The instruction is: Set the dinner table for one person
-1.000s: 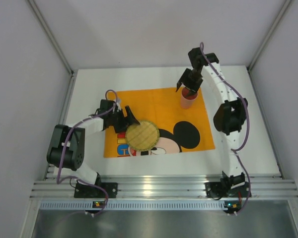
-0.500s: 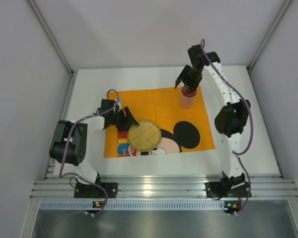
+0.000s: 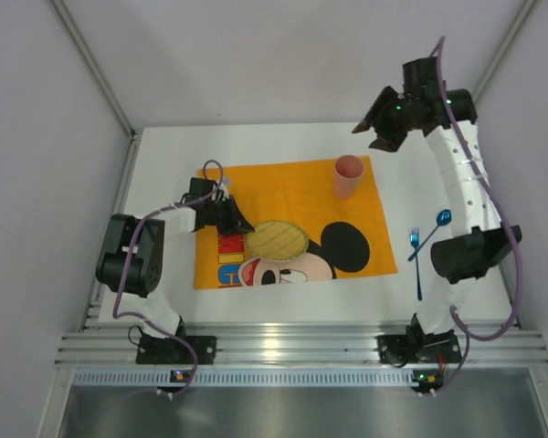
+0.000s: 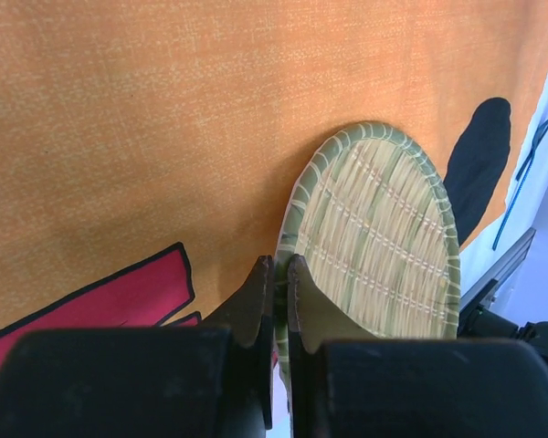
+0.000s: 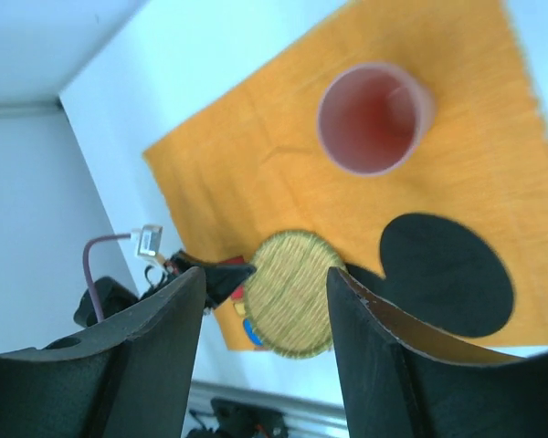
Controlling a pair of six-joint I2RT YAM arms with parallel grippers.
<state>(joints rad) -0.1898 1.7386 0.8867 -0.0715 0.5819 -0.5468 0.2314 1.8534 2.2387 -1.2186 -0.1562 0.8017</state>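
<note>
1. Where the arm bases are bolted, a ribbed aluminium rail is seen along the near edge of the white tabletop. The tabletop runs from that rail to the far walls & carries everything else.
2. An orange placemat w/ a Mickey Mouse print is laid flat on the tabletop, somewhat left of centre.
3. Left tool is held low over the placemat's left part. Its fingers are pressed nearly together, w/ the rim of a woven plate pinched between them.
4. Woven plate is round, straw-coloured w/ a green edge, & is placed over the Mickey face, toward the placemat's near edge. In the top view it reads as a flattened oval, so a tilt is suggested. Whether its far edge touches the placemat can't be told.
5. Two blue utensils are laid on bare tabletop right of the placemat, just beside the right arm. They appear crossed or touching; one is a spoon, the other a fork.
6. A pink cup is stood upright, mouth up, on the placemat's far right corner, apart from the plate.
7. Right tool is raised high beyond the cup, near the tabletop's far right corner, w/ its fingers partly open.
</note>
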